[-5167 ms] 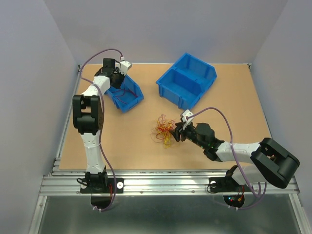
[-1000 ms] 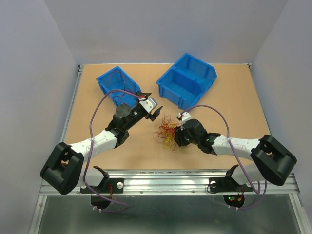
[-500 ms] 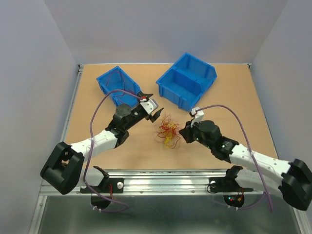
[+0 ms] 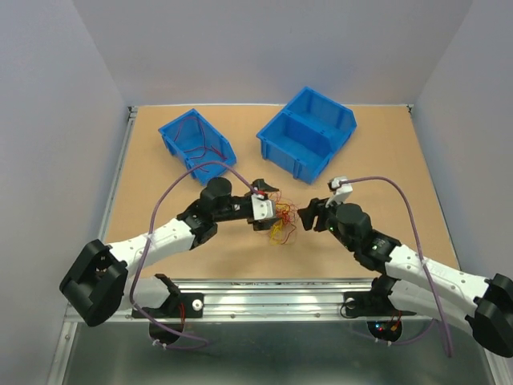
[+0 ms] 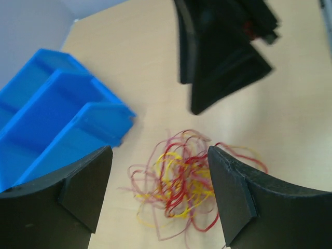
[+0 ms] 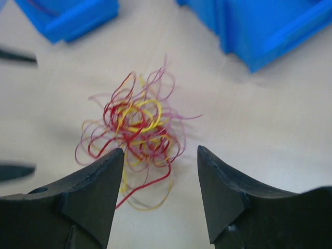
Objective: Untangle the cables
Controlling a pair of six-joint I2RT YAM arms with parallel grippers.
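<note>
The cables are a loose palm-sized tangle of thin red, yellow and orange wires lying on the tan table. My left gripper hangs over the tangle's left side, open, with the wires showing between its fingers and nothing pinched. My right gripper is just right of the tangle, also open. In the right wrist view the cables lie ahead of its fingertips, apart from them. The right gripper appears as a blurred black shape beyond the wires in the left wrist view.
A small blue bin holding a red wire stands at the back left. A larger two-compartment blue bin stands at the back middle, also seen in the left wrist view. Grey walls enclose the table.
My left gripper has swung right and up, over the tangle. My right gripper has drawn back from the wires to the right and opened.
</note>
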